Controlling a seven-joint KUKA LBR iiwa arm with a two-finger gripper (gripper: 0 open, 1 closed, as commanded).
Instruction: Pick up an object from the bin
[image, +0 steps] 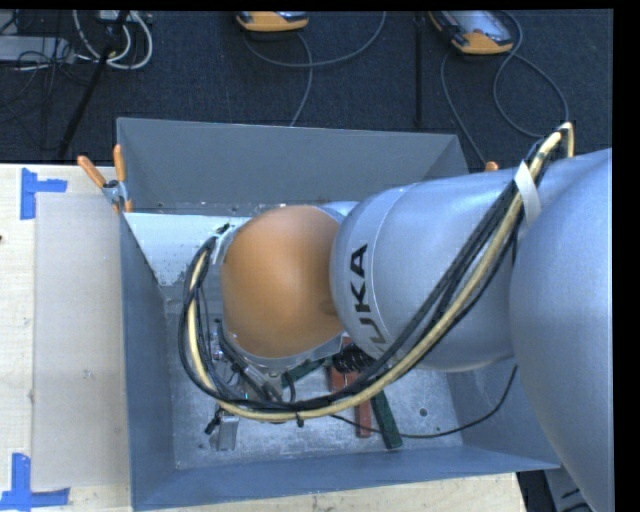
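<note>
camera view: brown stick (364, 414), front-to-back

Dark floor (220, 80) — cables (128, 40) (top left)

Much of the bin floor (185, 440) under the orange-capped wrist (280, 290); brown stick (365, 416) half beneath cables (300, 408).

Floor (330, 70): dark blue-black carpet of fine, even texture, running across the whole top of the view, evenly lit with no strong shadows. On it: a tangle of white and black cables (125, 40) at top left, thin dark cords (418, 90) trailing down at centre and right, an orange-and-grey object (272, 18) at top centre and a second orange-and-grey item (480, 30) at top right, both cut by the edge, kind not discernible. Worktop (75, 330): pale wood-grain surface at left, flat, brightly lit.
</note>
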